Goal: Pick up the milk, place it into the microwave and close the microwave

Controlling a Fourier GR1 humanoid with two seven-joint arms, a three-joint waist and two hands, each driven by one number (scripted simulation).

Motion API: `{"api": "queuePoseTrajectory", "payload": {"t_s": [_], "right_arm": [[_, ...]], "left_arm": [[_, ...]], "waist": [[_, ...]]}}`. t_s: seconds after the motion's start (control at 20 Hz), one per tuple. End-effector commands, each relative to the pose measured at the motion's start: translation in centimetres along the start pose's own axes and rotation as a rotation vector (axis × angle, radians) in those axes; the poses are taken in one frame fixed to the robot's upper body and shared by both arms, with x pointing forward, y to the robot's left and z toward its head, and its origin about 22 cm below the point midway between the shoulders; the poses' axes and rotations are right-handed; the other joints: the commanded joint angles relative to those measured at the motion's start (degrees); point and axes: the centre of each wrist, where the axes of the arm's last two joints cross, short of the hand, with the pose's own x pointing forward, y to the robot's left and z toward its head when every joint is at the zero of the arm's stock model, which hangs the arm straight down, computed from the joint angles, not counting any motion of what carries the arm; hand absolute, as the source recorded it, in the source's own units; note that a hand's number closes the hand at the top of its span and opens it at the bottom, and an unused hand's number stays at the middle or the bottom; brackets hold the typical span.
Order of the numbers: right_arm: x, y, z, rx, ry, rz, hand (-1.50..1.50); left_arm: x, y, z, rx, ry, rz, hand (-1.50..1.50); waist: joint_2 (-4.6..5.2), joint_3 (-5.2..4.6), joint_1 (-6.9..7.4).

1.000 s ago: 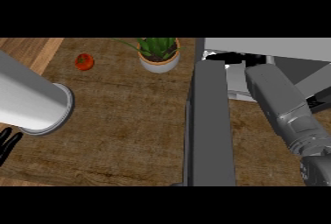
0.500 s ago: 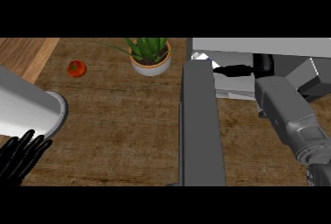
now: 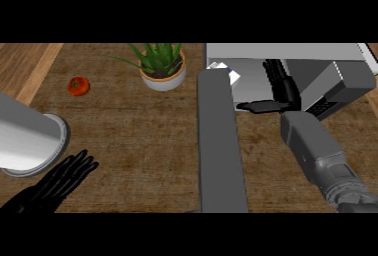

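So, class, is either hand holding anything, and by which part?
Nothing is held. The left hand lies open at the lower left; the right hand is open inside the microwave, apart from the milk.

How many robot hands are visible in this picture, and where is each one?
2. The left hand shows at the lower left, fingers straight, beside a grey cylinder. The right hand reaches into the open microwave at the upper right; the microwave partly hides it.
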Motion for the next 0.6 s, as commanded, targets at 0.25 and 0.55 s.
{"api": "queuePoseTrajectory", "payload": {"t_s": [0.25,0.55], "right_arm": [[-5.2,2.9,6.5,0.058,0.049,-0.155,-1.5],[-8.6,-1.1,15.0,0.029,0.115,-0.06,-1.5]], "left_arm": [[-3.4,0.3,-1.6,-0.031,0.068,-0.047,-1.5],[-4.2,-1.9,-5.0,-0.063,0.047,-0.061,1.5]], "waist": [[-1.43,-0.23,-3.1],[-1.57,-0.26,-4.01]]}}
